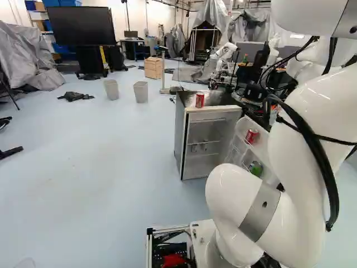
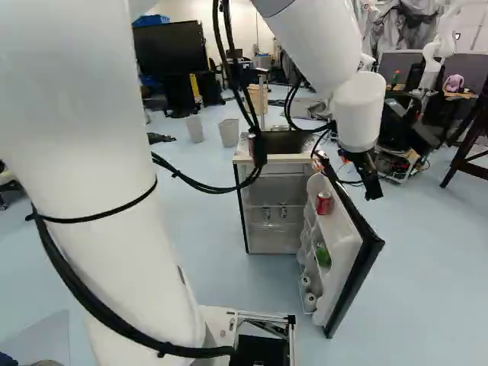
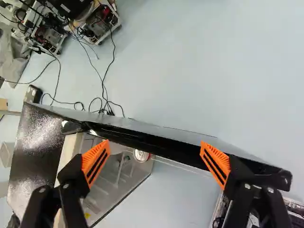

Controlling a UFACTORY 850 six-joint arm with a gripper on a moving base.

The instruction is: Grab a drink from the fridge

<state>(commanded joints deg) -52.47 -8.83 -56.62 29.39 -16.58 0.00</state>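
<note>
Just right of centre in my left base view I have a small grey fridge [image 1: 179, 134], its white-lined door [image 2: 345, 242] open. One red metal can [image 1: 199, 100] stands on top, at the front edge. At right of centre in my right base view, the door shelves hold another red can [image 2: 323, 203], a green can [image 2: 323, 256] below it (partly hidden by the rack) and two pale, round-ended containers [image 2: 309, 301] lowest. Inside, two small silvery cans [image 2: 266, 213] sit on a shelf.

Two grey bins [image 1: 140, 92] stand side by side on a pale floor [image 1: 83, 167], a wooden crate [image 1: 152, 68] and large black screen [image 1: 81, 25] beyond.
</note>
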